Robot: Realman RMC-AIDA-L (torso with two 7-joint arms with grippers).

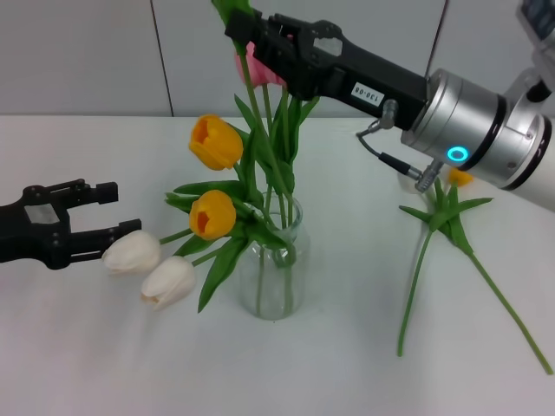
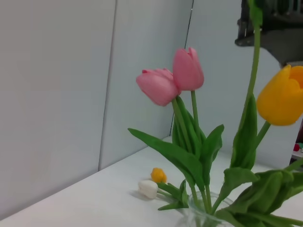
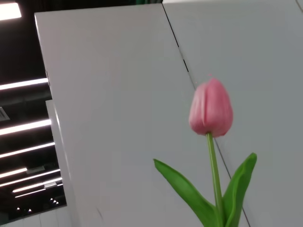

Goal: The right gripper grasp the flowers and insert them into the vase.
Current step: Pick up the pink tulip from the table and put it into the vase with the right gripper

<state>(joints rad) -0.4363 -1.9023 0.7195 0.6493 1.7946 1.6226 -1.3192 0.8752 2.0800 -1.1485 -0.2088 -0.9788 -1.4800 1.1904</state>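
Flowers (image 1: 260, 182) are mostly sitting in the vase (image 1: 276, 269), which is standing mid-table (image 1: 104, 364): two orange heads, two white heads drooping over the rim toward the left gripper (image 1: 104, 211), pink heads up top behind the right gripper (image 1: 251, 30). Right gripper is reaching in from the right, high above the vase, fingers pinching narrow on a green stem near its upper end; that stem is running down into the vase mouth. Two more tulips (image 1: 451, 217), one orange and one white, are lying flat on the table to the right, well apart from the vase, orange head half hidden behind the wrist.

Risks, as judgement: the vase is crowded, so letting go of this stem could be tipping it outward like the white ones; pushing it down hard could be dragging neighbouring leaves or nudging the light glass vase over. Stem is thin and bendy, so it could be slipping or buckling in the pinch.

Left gripper is parked low on the left, fingers spread wide, tips almost touching a white head, holding nothing.
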